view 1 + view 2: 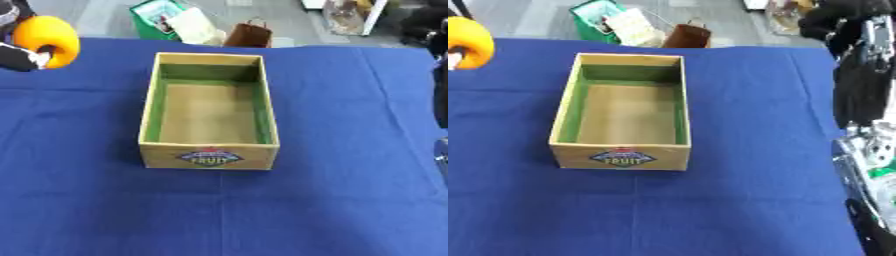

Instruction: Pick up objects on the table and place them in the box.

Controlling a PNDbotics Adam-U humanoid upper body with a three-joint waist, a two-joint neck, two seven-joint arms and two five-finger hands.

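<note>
Left eye view shows the open wooden box (209, 157) with green inner walls mid-table on blue cloth (332, 200); at upper left the left hand (19, 56) grips a round orange-yellow object (48, 39); right hand's fingers unclear

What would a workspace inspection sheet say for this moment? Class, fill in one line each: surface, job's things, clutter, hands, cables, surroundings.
Surface: blue cloth covers the table, lightly creased.
Job's things: wooden box, green-lined, open, nothing inside it; orange round object at the far left, up at the left hand.
Clutter: nothing seen on the cloth.
Hands: left hand at the upper left edge against the orange object, grip unclear; right arm along the right edge, its hand not made out.
Cables: nothing seen.
Surroundings: green bin and brown bag on the floor beyond the table.
</note>
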